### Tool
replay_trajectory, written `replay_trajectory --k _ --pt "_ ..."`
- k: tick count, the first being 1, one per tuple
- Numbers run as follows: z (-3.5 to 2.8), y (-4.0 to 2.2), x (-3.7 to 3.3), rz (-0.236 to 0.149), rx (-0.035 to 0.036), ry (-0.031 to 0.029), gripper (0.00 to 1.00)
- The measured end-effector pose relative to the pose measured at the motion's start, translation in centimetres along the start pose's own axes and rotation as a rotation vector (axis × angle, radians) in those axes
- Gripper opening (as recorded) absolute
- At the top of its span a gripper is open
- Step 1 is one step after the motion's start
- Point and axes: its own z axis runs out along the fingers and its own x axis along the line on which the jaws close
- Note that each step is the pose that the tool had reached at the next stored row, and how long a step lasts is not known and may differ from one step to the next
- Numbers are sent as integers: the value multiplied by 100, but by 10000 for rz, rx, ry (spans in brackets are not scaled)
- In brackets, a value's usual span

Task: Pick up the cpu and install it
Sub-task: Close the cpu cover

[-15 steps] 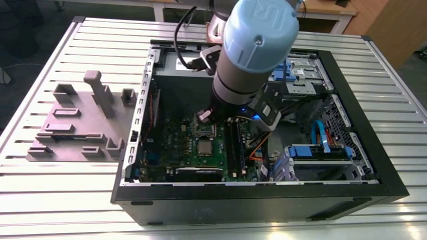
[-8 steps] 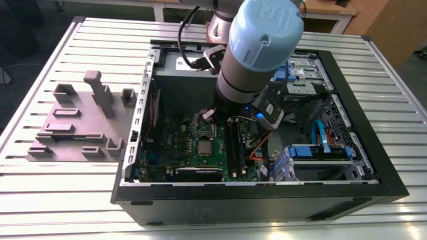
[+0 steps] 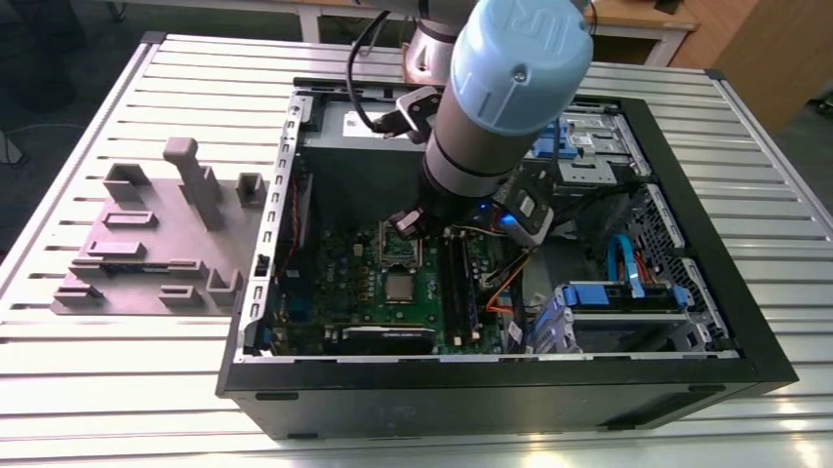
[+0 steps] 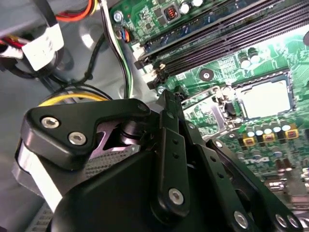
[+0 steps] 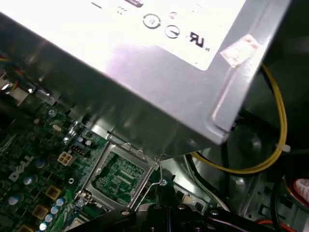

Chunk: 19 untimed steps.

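Motherboard [image 3: 341, 292], half behind the arm [image 3: 508, 88], bears cpu [image 3: 397, 286].

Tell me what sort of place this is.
Probably a robotics lab workbench set up for PC assembly: an open computer case sits on a slatted metal table, a robot arm reaches into it above the motherboard, and a grey fixture plate lies beside the case.

Robotics lab: slotted aluminium table [image 3: 117, 390], opened computer case [image 3: 729, 322], grey fixture plate [image 3: 156, 253].
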Motion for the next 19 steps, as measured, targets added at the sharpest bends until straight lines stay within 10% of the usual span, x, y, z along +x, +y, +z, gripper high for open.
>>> replay_trajectory --k 2,6,16,19 --pt "0 -1 1 -260 -21 40 11" --pt "2 -10 -21 -319 -71 -71 11" --pt "39 55 -67 -437 62 -275 11" --pt "51 52 -65 -844 17 -179 11"
